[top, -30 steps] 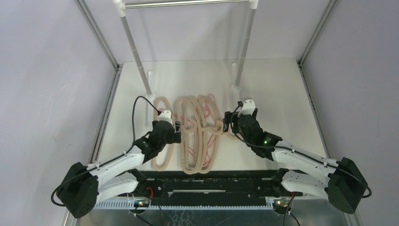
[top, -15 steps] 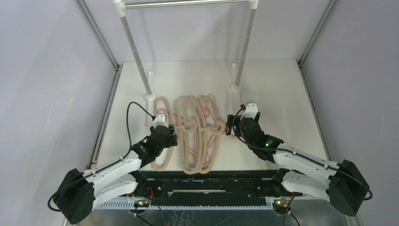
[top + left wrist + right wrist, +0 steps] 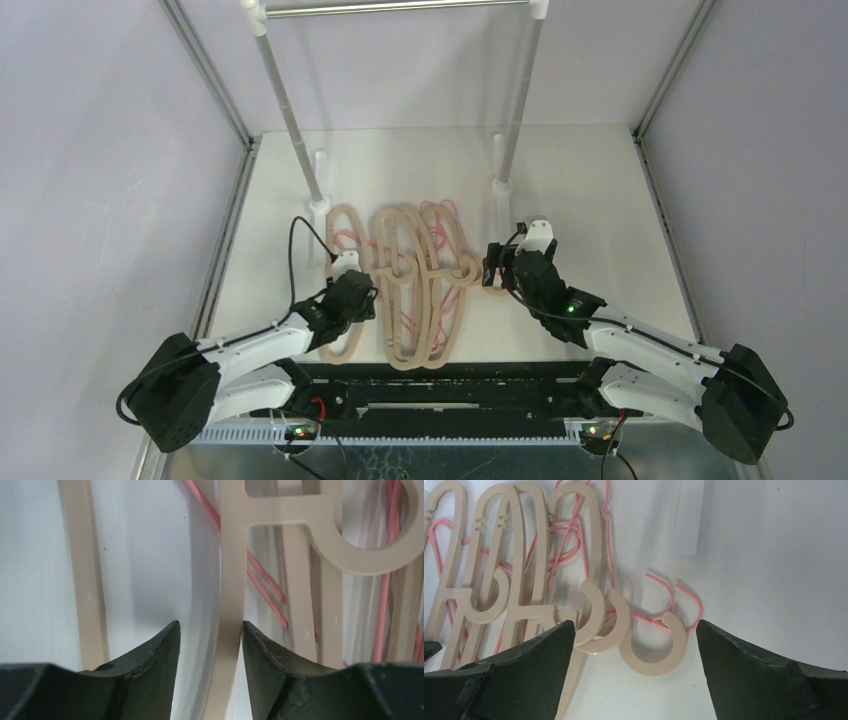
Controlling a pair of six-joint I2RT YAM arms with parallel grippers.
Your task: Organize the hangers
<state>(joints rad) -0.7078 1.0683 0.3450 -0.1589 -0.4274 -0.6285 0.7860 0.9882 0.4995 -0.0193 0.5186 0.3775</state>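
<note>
Since the earlier frame, left gripper has pulled back toward 6 o'clock along the pile; right gripper has slid slightly toward 4 o'clock. The hangers lie flat in a tangled heap mid-table, none on the silver rail standing at 12 o'clock.

My left fingers are parted only narrowly and straddle one beige hanger bar at the pile's 9 o'clock edge. There is a gap on one side and the other finger is probably touching, so I judge nothing is clamped yet. It sits there to pinch that single bar free of the pink wire hangers threaded underneath.

My right jaws are spread wide and empty, hovering over the cluster of beige hooks at the pile's 3 o'clock side. That is likely because the hooks are the clean handle for lifting one to the rail.
</note>
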